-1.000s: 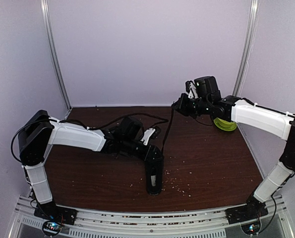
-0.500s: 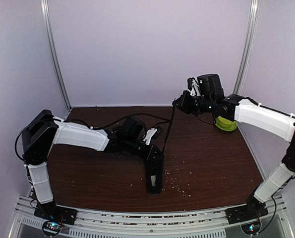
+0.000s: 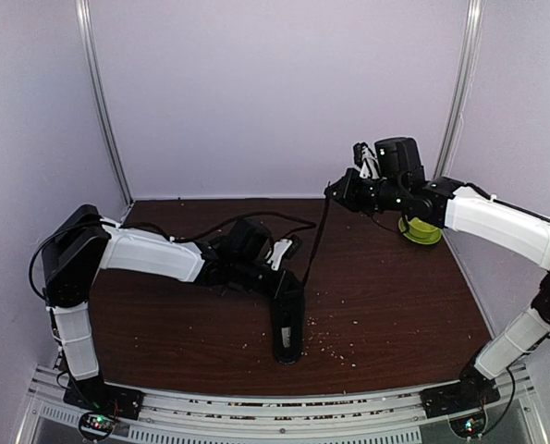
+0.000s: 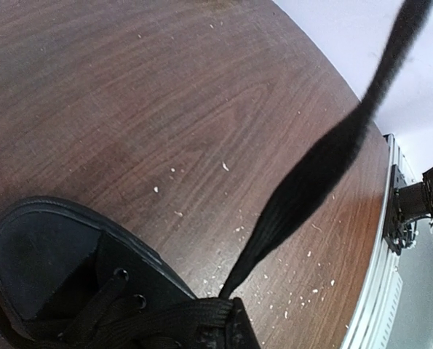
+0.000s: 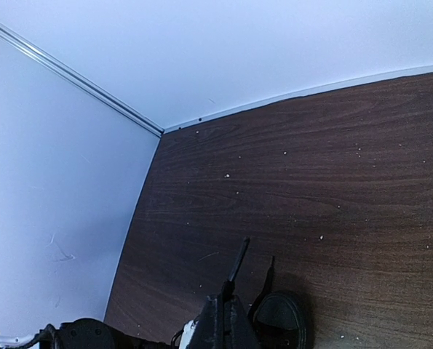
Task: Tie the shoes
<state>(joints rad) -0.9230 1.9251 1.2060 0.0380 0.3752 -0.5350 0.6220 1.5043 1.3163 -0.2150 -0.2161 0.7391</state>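
the right gripper point(image 3: 333, 192) holds the lace point(image 3: 315, 239) taut overhead. the left gripper point(image 3: 288, 282) pinches it at the shoe point(image 3: 287, 335).

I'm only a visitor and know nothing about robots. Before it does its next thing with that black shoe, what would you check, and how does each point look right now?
1. Right gripper closed on the lace: ok.
2. Lace pulled straight from the shoe up to the right gripper: ok.
3. Left gripper shut down at the shoe's lacing: ok. Whether it has a strand pinched: cannot tell.
4. Shoe sole-down on the table: ok.
5. Green bowl well apart from shoe and lace: ok.
6. Bow or knot formed: not ok, none visible.
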